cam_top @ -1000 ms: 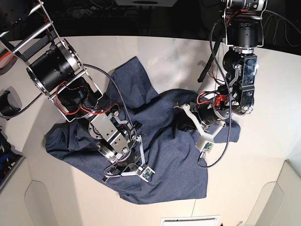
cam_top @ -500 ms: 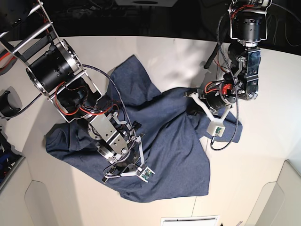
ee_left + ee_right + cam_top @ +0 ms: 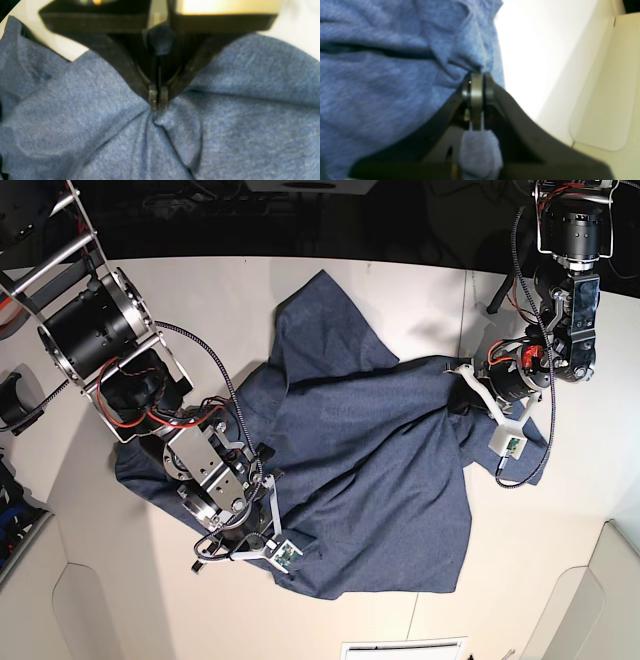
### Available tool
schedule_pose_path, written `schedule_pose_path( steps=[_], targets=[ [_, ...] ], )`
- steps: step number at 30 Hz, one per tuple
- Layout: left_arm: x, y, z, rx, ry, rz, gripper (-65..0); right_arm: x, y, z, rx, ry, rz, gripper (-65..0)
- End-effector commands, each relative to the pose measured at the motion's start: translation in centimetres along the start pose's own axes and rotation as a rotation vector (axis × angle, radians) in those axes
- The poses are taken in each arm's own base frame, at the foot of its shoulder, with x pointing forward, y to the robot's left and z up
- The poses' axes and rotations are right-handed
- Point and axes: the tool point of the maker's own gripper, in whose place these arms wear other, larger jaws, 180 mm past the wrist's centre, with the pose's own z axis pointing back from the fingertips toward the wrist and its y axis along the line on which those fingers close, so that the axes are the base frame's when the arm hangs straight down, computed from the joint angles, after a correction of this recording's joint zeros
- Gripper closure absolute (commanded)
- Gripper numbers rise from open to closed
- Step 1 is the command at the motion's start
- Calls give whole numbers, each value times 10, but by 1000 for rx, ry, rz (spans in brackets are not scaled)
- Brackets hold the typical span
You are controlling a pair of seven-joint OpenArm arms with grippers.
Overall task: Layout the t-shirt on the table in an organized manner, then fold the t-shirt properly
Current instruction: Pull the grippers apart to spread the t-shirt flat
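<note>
At the left of the base view the right gripper [image 3: 243,542] sits low over the near-left part of the t-shirt [image 3: 350,470], its jaws pressed together on a pinch of blue cloth; the right wrist view shows the fabric bunched at the tips and a tuft pushed through behind them. Compared with a second ago this arm has drawn back toward the left and near side, and the cloth under it lies flatter and wider. The shirt itself sprawls across the middle of the table [image 3: 200,290], still wrinkled, with one lobe pointing to the far side and a broad flap hanging toward the near edge; no lettering shows. On the right, the left gripper [image 3: 462,388] has travelled well out to the right and a little farther away, and its jaws are likewise clamped on a fold of the shirt, creases radiating from the tips in the left wrist view. With the two grips now pulled apart, the fabric between them is stretched more open, so the spreading step looks underway, though folding seems some way off.
</note>
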Motion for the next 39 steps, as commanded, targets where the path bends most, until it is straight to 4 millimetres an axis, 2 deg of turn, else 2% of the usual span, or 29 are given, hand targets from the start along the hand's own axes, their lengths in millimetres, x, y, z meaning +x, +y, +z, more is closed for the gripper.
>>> schedule_pose_path(
  steps=[1, 4, 8, 11, 13, 15, 18, 19, 20, 21, 22, 35, 36, 39],
  targets=[
    [-53, 28, 10, 121, 237, -47, 0, 28, -42, 2, -79, -67, 2, 0],
    [-64, 22, 11, 84, 267, -80, 0, 43, -82, 6, -146, -98, 7, 0],
    [-87, 28, 20, 100, 321, -99, 0, 68, -129, 14, -206, -147, -36, 0],
    [-106, 39, 31, 123, 370, -116, 0, 83, -154, 21, -240, -180, -45, 0],
    [-119, 47, 41, 136, 401, -122, 0, 92, -163, 25, -255, -208, -42, 0],
    [-129, 55, 49, 149, 427, -130, 0, 99, -168, 27, -263, -238, -37, 0],
    [-136, 61, 56, 160, 443, -137, 0, 98, -170, 28, -276, -248, -36, 0],
    [-135, 62, 57, 162, 444, -139, 0, 96, -169, 27, -274, -245, -36, -40],
    [-135, 63, 57, 163, 443, -140, 0, 94, -169, 26, -272, -238, -36, -147],
    [-135, 63, 57, 163, 443, -140, 0, 92, -169, 25, -270, -232, -35, -216],
    [-134, 63, 57, 162, 441, -140, 0, 90, -169, 24, -273, -227, -33, -227],
    [-123, 61, 54, 159, 395, -150, 0, 65, -187, 25, -327, -189, -65, -218],
    [-123, 61, 54, 159, 394, -149, 0, 63, -187, 24, -328, -187, -80, -189],
    [-122, 60, 53, 159, 388, -150, 0, 52, -177, 20, -303, -155, -134, 0]
  ],
)
